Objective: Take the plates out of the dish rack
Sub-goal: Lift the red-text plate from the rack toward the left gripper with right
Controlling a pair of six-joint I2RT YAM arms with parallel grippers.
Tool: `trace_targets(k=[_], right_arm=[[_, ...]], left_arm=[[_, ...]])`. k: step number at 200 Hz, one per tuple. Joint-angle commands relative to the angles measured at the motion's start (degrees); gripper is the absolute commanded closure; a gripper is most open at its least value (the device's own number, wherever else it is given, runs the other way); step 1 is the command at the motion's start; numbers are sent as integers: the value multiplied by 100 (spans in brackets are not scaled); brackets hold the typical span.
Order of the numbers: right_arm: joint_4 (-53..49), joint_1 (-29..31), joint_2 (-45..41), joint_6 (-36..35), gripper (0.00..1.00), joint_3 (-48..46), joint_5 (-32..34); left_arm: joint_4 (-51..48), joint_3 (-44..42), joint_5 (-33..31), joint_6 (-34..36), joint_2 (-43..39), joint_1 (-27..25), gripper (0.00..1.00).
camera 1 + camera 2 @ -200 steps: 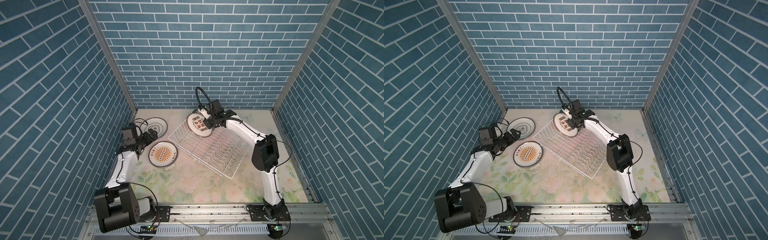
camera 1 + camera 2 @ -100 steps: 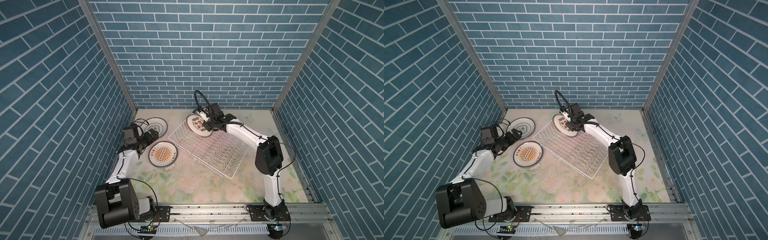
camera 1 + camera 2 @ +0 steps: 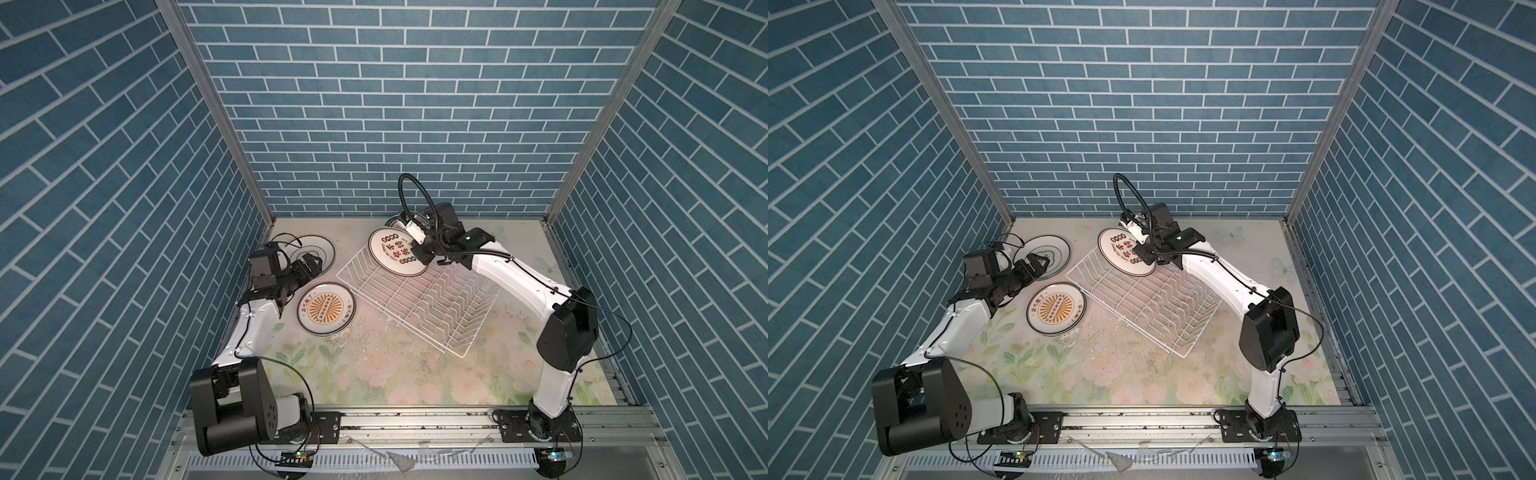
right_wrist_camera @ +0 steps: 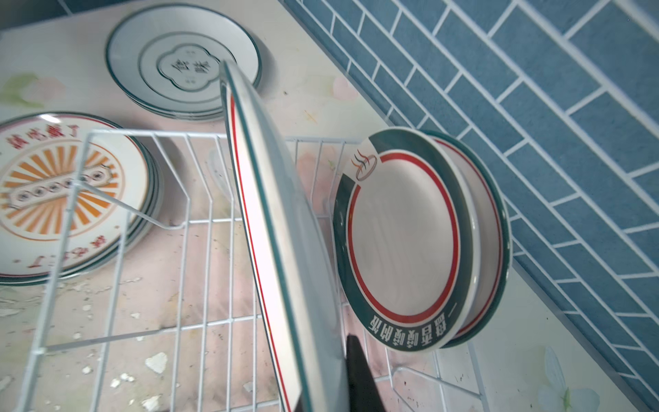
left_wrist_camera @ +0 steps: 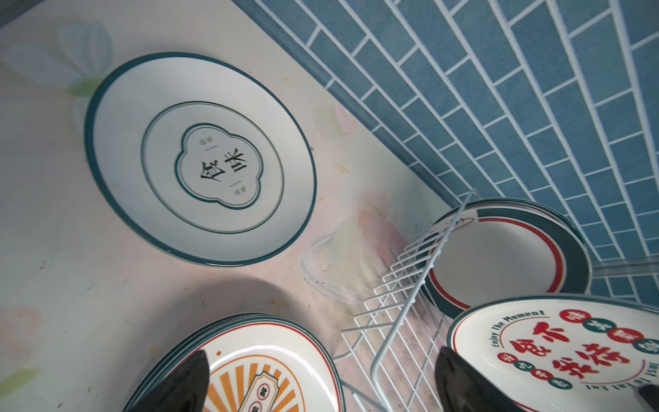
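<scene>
The white wire dish rack [image 3: 432, 307] sits askew in the middle of both top views on the floral table [image 3: 374, 374], its nearer zigzag divider rows bare. The red-character plate [image 3: 392, 257] is tilted above the rack's upper-left corner. The right gripper [image 3: 419, 252] is clamped on that plate's rim, and the right wrist view shows the plate edge-on with one black finger [image 4: 360, 374] against its back. Whether its lower edge touches the wires cannot be told.

The other plates lie in and around the rack:
- A stack of orange-sunburst plates [image 3: 326, 308] is just left of it.
- The green quatrefoil plates [image 3: 322, 247] are at the upper left.
- A stack of green-banded, red-ringed plates [image 4: 403, 242] stands inside the rack at its far end, by the tiled wall.

The left gripper [image 3: 311, 266] hovers between the sunburst and quatrefoil plates. Its jaws are spread wide and hold nothing.

Since a second ago the held plate has risen, and the right arm's elbow has swung toward the right of the frame. The left gripper has edged up and right, toward the quatrefoil plates.
</scene>
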Motion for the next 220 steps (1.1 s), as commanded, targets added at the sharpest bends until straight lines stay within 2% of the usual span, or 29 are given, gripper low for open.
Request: trace_targets(k=[1,47,84,103,135,165,220], right_arm=[[679,6,-462,599,100,-49,-342],[1388,-175,-273,2572,100,255,-764],[2144,-417,125,4394,100,324,-1881],[2264,-447,422,5044,100,521,-2442],[2588,-447,821,5772,100,645,-3028],[2798,-431,989,6089,100,654,-3204],[3227,-392,1380,6725,100,862,-3826]], left_arm=[[384,118,566,-76,-33,-131,1],[1630,-179,1171,-587,-290,-239,1],[2763,-486,1544,-1020,-343,-273,1],[3188,-580,1594,-1251,-278,-274,1],[3993,-618,1856,-1715,69,-293,1],[4755,-690,1993,-2124,452,-323,1],[5090,-607,2071,-2318,800,-420,13]])
